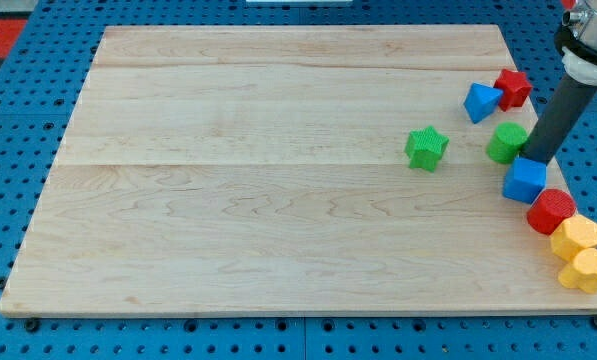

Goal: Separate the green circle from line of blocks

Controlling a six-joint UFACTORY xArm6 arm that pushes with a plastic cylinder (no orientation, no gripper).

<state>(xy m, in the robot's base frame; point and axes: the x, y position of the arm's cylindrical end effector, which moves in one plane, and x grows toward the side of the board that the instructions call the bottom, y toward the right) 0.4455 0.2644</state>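
The rod slants down from the view's top right corner, its tip [531,157] holding nothing, wedged between the green circle [505,142] at its left and the blue cube [524,181] just below. The rod hides the circle's right edge. The green star [427,148] lies further left; the red cylinder [550,211] sits below.

The green circle [505,142] lies flat at the frame's right, mid-height — its right edge hidden behind the dark rod. It sits within the line of blocks: blue triangle [481,102] above-left, blue cube [524,181] just below — both close by.
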